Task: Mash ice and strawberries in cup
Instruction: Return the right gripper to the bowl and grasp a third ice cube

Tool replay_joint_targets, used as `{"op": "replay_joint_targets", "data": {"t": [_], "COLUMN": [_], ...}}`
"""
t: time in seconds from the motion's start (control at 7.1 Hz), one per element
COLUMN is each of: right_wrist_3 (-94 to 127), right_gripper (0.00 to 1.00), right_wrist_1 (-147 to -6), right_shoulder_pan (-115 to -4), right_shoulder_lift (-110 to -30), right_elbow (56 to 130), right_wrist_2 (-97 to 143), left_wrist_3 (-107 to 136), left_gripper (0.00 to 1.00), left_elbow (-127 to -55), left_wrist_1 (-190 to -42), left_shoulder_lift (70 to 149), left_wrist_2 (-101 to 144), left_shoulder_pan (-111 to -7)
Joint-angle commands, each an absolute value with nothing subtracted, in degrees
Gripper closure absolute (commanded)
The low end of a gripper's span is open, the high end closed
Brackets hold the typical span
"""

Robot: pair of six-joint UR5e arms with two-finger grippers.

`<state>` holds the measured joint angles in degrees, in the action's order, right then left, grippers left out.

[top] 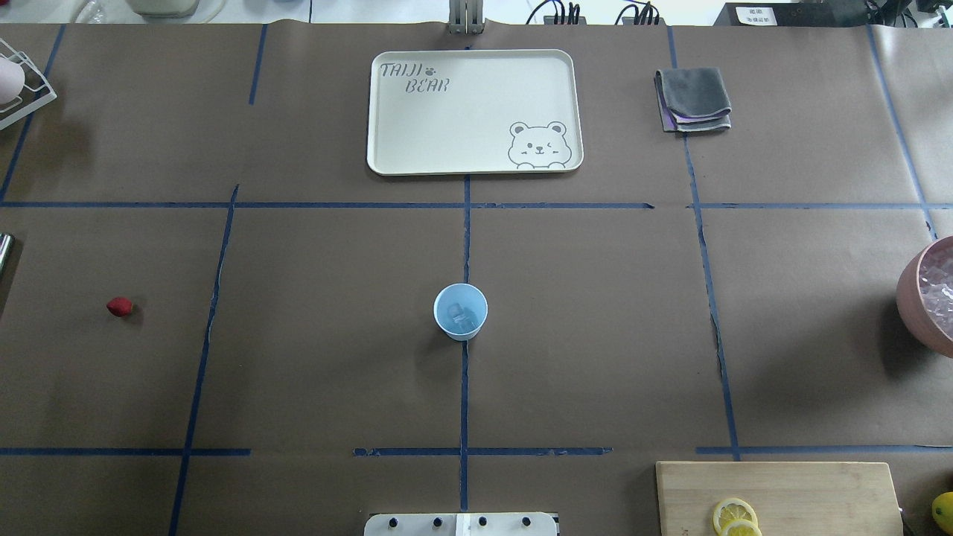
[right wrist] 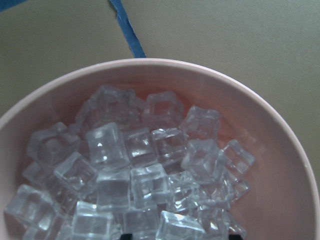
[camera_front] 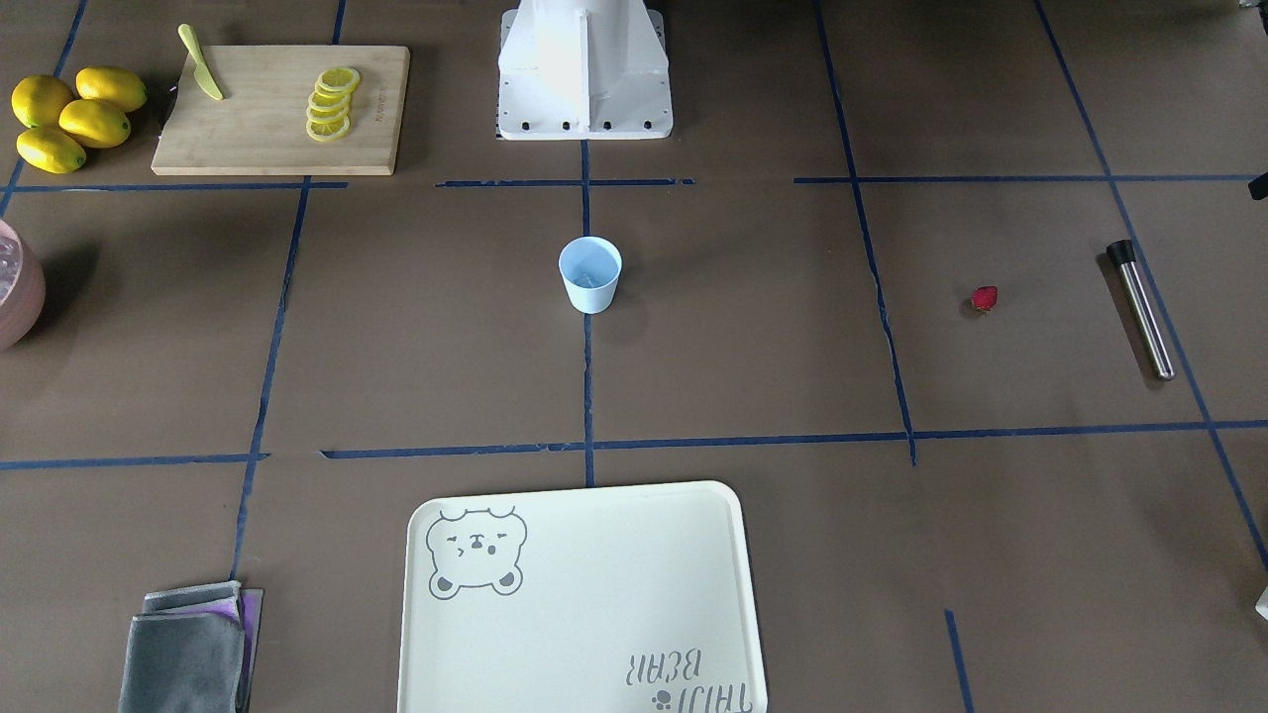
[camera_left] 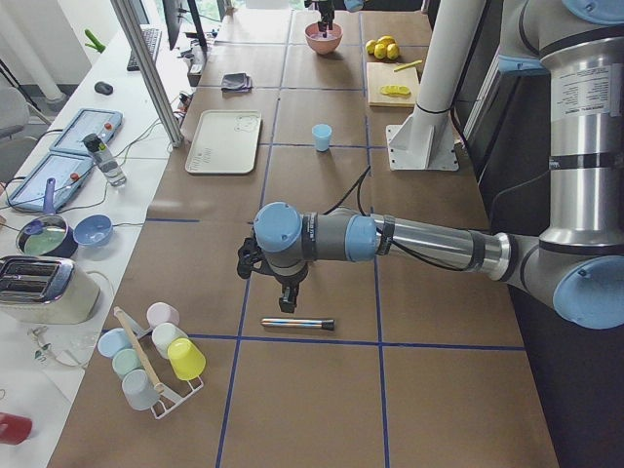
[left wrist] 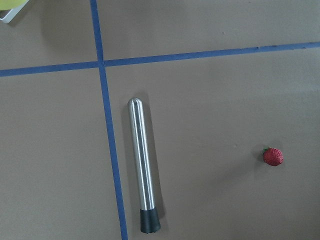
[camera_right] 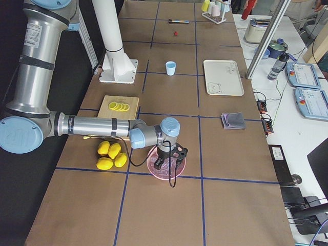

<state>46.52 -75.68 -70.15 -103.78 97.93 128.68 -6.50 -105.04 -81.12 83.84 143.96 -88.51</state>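
Overhead exterior: cup (top: 461, 335) at frame centre, ice (top: 464, 317) chunk already inside. Lone strawberry (top: 119, 306) on bare table at far left of frame, well apart from cup. Judged early stage: ice in, berry not yet in, mashing not begun. Left wrist view: muddler (left wrist: 143, 165) lies flat at frame centre, berry to its lower right. Exterior left view: left gripper (camera_left: 286, 297) hangs above muddler, not touching; fingers' state cannot tell. Exterior right view: right gripper (camera_right: 169, 165) over pink bowl (right wrist: 272, 142) of spare cubes (right wrist: 150, 175); fingers' state cannot tell. Cup well apart from both.
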Motion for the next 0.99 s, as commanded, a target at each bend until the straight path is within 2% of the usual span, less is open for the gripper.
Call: {"op": "replay_joint_targets", "data": {"t": [0.0, 0.28, 0.56, 0.7, 0.85], "right_wrist_3": [46.6, 46.6, 46.5, 46.5, 47.3], "right_gripper": [0.5, 0.7, 0.98, 1.0, 1.0], "right_wrist_1": [-75.7, -75.7, -75.7, -75.5, -75.7], "right_shoulder_pan": [-70.2, -70.7, -71.9, -72.3, -72.4], "right_shoulder_lift": [-104.0, -104.2, -104.3, -103.8, -103.4], "right_elbow": [97.9, 97.9, 98.4, 98.9, 103.4], "right_wrist_2": [128.5, 128.6, 128.8, 128.8, 128.8], "left_wrist_3": [-6.5, -6.5, -6.4, -6.4, -6.5], "left_gripper": [0.0, 0.0, 0.0, 0.0, 0.0], "left_elbow": [-105.1, -105.1, -105.1, -105.1, -105.0], "left_wrist_1": [-81.1, -81.1, -81.1, -81.1, -81.1], "left_shoulder_lift": [83.8, 83.9, 83.9, 83.8, 83.8], "left_wrist_2": [144.0, 144.0, 144.1, 144.1, 144.0], "left_shoulder_pan": [-88.5, -88.5, -88.5, -88.5, -88.5]}}
